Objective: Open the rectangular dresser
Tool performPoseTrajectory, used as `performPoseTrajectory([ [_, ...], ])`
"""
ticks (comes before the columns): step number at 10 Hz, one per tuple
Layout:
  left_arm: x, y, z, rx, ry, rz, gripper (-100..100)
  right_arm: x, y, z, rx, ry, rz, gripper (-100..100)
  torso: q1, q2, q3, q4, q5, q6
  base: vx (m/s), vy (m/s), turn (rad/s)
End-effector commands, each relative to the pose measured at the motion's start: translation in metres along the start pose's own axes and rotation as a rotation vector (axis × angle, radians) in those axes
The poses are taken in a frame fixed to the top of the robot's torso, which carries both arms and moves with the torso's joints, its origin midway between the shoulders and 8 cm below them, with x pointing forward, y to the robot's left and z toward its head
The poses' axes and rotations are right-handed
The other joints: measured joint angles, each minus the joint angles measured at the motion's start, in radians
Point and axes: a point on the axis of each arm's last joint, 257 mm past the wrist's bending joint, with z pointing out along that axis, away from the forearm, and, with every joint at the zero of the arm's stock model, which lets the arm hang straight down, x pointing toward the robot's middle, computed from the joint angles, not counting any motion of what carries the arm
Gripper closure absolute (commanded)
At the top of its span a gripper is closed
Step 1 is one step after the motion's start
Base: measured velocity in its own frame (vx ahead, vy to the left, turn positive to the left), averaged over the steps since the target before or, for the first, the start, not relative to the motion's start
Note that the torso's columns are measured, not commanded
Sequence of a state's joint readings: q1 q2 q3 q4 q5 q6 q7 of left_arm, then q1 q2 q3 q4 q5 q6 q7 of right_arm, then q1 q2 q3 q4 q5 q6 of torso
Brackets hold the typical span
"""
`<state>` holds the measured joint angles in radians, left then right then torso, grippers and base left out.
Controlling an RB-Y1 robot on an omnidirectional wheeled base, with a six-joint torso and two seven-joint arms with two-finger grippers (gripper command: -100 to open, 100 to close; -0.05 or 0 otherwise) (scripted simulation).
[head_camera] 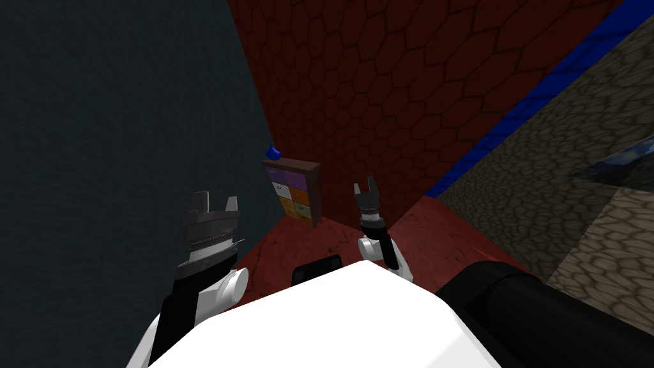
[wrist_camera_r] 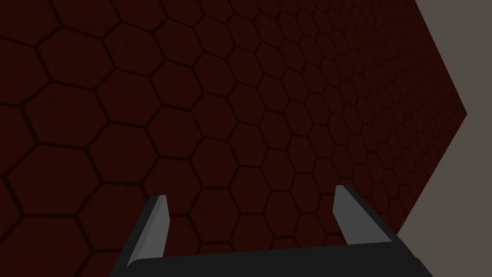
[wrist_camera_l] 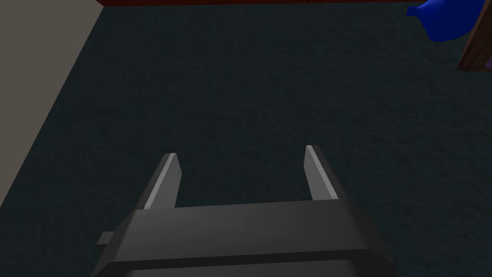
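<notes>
**Item:** rectangular brown-framed dresser (head_camera: 292, 191), drawer fronts in purple, white and orange.
**Loc:** on reddish-brown floor (head_camera: 281, 246), in the corner where dark grey-green wall (head_camera: 115, 128) meets dark red hexagon-pattern wall (head_camera: 396, 83).
**On top:** small rounded blue object (head_camera: 273, 153), type n/k.

**Status:** not started, by my reading. Drawer fronts look flush w/ frame, none pulled out. Handles too small to make out. Dresser well apart from both arms, no contact.

**Left gripper** (head_camera: 216, 206): held up at robot's left front. Fingers released, spread wide, nothing btwn them.
**Right gripper** (head_camera: 365, 188): held up at right front, the nearer of the two to the dresser in head view. Fingers likewise released, empty.

**Left to do (est.):** close in on dresser, pick a drawer handle, clamp, pull.

**View diffs:**
- Head view gives whole dresser front, the corner, and both arms rel. to it.
- Left wrist view gives left gripper (wrist_camera_l: 240, 168) close up, finger gap plain. It also gives the blue object (wrist_camera_l: 444, 19) and a bit of dresser's brown frame (wrist_camera_l: 478, 53), off to one side of the fingers' line, so hand isn't aimed at dresser.
- Right wrist view gives right gripper (wrist_camera_r: 250, 211) w/ fingers apart, facing a wall.
</notes>
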<state>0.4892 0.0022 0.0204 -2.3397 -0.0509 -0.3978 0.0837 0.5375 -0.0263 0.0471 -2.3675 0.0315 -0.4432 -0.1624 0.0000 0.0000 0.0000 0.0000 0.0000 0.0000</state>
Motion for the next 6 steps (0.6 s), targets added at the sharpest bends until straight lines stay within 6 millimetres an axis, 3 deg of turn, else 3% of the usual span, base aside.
performPoseTrajectory([
  [1, 0.0, 0.0, 0.0, 0.0, 0.0, 0.0, 0, 0.0, 0.0, 0.0, 0.0, 0.0, 0.0, 0, 0.0, 0.04, -0.082, 0.041, 0.0, 0.0, 0.0, 0.0, 0.0],
  [6, 0.0, -0.0001, 0.0, 0.0, 0.0, 0.0, 0, 0.0, 0.0001, 0.0, 0.0, 0.0, 0.0, 0, 0.0, 0.396, -0.792, 0.396, 0.0, 0.0, 0.0, 0.0, 0.0],
])
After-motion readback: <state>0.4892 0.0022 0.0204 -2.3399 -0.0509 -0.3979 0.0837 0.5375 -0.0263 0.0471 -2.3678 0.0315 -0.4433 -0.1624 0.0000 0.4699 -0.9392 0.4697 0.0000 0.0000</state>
